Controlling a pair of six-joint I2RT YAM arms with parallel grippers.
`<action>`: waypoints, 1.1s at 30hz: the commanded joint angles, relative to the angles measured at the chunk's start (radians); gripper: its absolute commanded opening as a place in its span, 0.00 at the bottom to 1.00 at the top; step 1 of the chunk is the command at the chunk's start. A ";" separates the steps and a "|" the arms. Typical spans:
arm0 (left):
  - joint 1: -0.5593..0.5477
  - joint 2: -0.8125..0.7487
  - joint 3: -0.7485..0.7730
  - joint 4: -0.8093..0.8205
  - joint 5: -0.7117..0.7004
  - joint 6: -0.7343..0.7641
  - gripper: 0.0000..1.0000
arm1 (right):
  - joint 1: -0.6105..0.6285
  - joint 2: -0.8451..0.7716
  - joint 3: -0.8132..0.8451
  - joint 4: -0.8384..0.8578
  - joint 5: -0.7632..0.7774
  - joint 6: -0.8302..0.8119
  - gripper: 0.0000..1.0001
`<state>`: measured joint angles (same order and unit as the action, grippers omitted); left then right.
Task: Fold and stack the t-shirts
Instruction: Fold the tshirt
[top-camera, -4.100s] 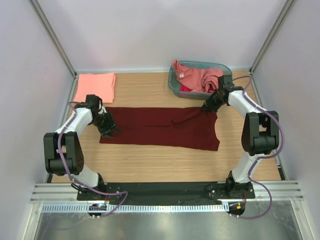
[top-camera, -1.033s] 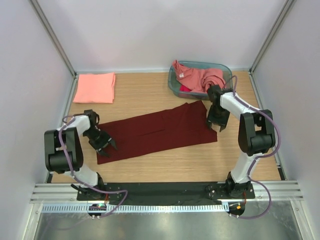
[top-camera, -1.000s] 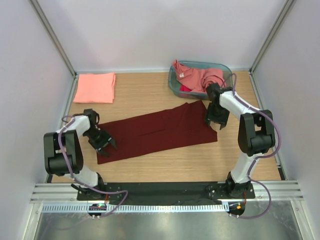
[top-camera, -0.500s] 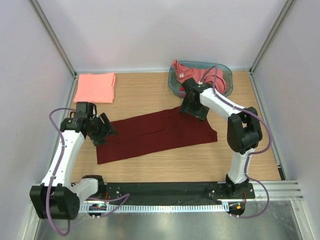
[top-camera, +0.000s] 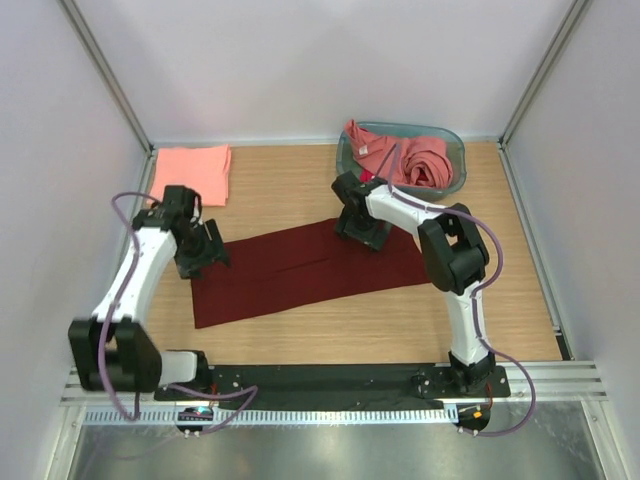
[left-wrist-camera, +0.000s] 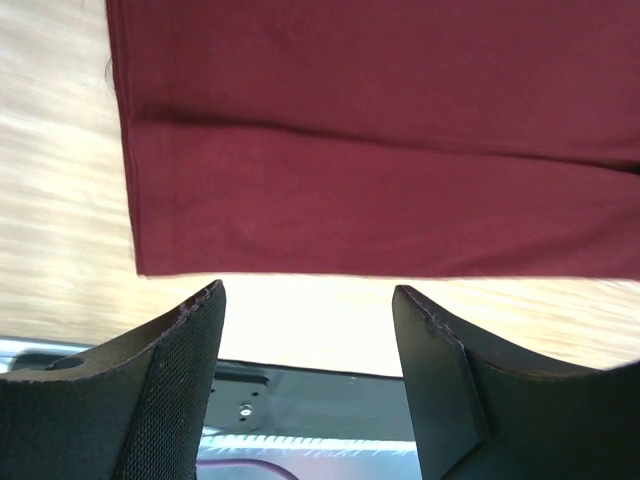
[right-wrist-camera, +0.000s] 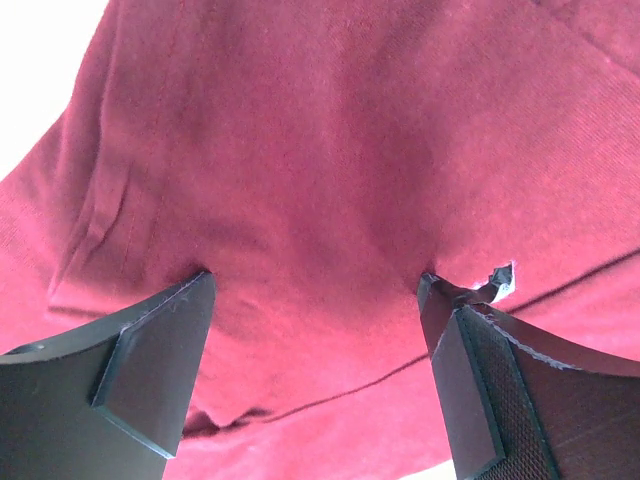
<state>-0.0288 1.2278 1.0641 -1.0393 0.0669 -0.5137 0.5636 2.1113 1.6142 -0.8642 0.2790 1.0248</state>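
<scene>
Maroon tee (top-camera: 310, 265) lies mid table (top-camera: 300, 190), a long slanted strip. Light, limp cloth, no stiffness: I reckon it'll sag and slide, so pinch corners or a folded edge, both layers, not the middle. My L gripper (left-wrist-camera: 308, 292) is spread wide over its left end, nothing held. R gripper (right-wrist-camera: 315, 278) also spread, tips at the cloth nr the far edge. Count: 1 maroon, 1 folded pink tee (top-camera: 190, 172) far left, pink heap (top-camera: 415, 160) in basket (top-camera: 461, 165), no. unclear.
</scene>
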 joint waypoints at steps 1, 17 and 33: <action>-0.019 0.185 0.097 -0.017 -0.045 0.099 0.70 | 0.010 0.029 0.036 0.001 0.032 0.014 0.91; -0.151 -0.132 0.068 0.019 -0.220 -0.117 0.78 | 0.189 0.312 0.389 0.002 -0.086 -0.139 0.87; -0.151 -0.209 -0.038 0.022 -0.205 -0.170 0.78 | 0.141 0.656 0.906 0.255 -0.113 -0.495 0.87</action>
<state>-0.1814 1.0145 1.0199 -1.0370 -0.1295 -0.6743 0.7803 2.6633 2.4920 -0.7223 0.2028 0.6407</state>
